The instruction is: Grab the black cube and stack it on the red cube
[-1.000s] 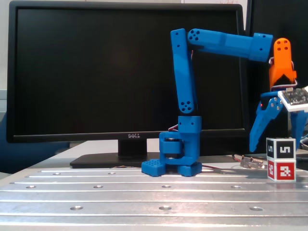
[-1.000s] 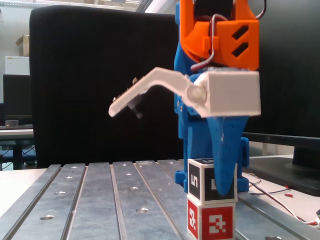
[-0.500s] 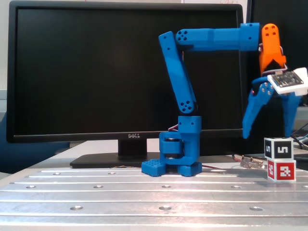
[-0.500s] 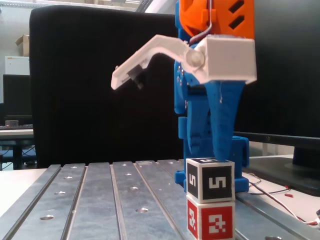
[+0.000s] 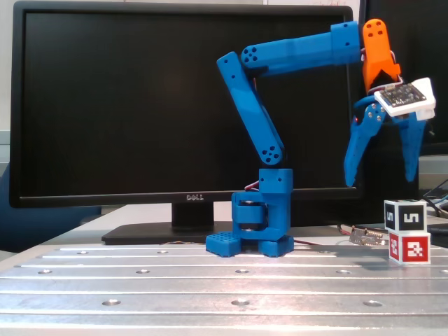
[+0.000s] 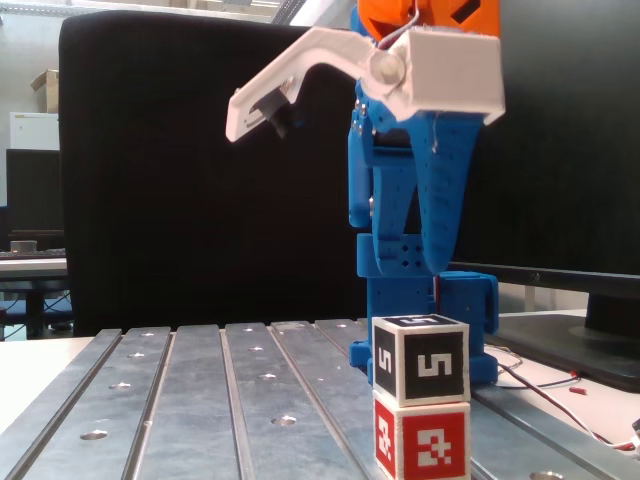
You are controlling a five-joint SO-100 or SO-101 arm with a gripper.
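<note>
On the metal table (image 6: 180, 400), the black cube (image 6: 421, 359) sits squarely atop the red cube (image 6: 424, 443), so the stack looks done. Behind and above, the gripper (image 5: 379, 178) hangs clear of it, fingers (image 5: 354, 157) spread and empty.

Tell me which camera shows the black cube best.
The fixed view from the table's end: the black cube sits close and large on the red cube, two faces and its top readable. The other fixed view shows it small near the right edge.
</note>
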